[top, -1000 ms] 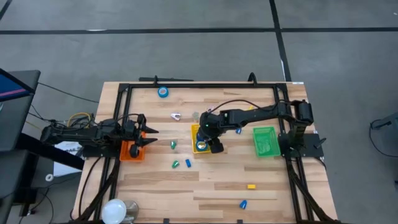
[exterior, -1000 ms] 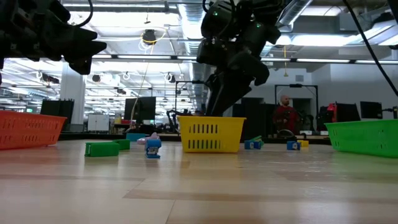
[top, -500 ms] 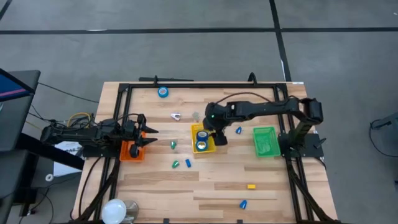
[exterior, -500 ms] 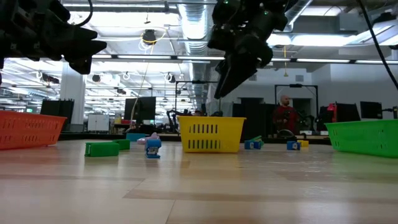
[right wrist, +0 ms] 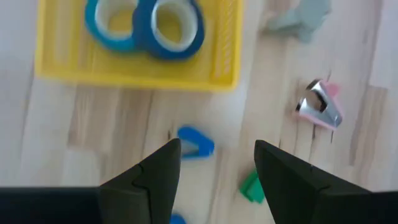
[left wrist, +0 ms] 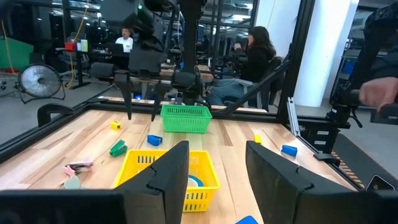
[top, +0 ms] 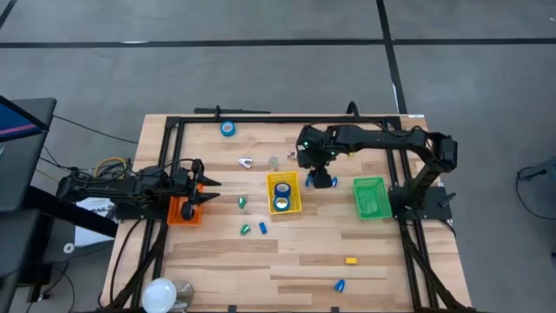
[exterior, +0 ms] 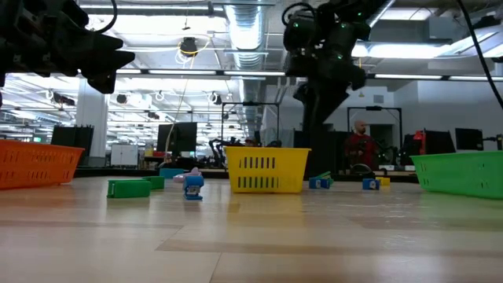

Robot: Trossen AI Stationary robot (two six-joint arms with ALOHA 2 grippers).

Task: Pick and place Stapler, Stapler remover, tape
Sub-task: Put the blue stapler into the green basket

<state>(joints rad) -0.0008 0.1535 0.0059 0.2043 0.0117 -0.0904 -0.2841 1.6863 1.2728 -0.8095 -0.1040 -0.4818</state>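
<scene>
While the pale wooden tabletop carries everything, the biggest things on it are three baskets: an orange plastic basket at the left edge, a yellow slotted plastic basket in the middle and a green plastic basket on the right. Two round rolls of blue tape lie side by side, touching, inside the yellow one; a third blue tape roll sits alone near the far edge, well apart. The right hand hangs above the tabletop just beside the yellow basket, between it and the green one, fingers partly open and holding nothing. The left hand waits over the orange basket, open and empty too. Small pieces lie scattered: a pink-and-silver clawed staple remover, small green blocks and small blue blocks.

Judging by this layout, the right arm is between picks. A good next reach would centre the open fingers over the single piece chosen, descend straight, and keep clear of the basket wall so it is not nudged.
</scene>
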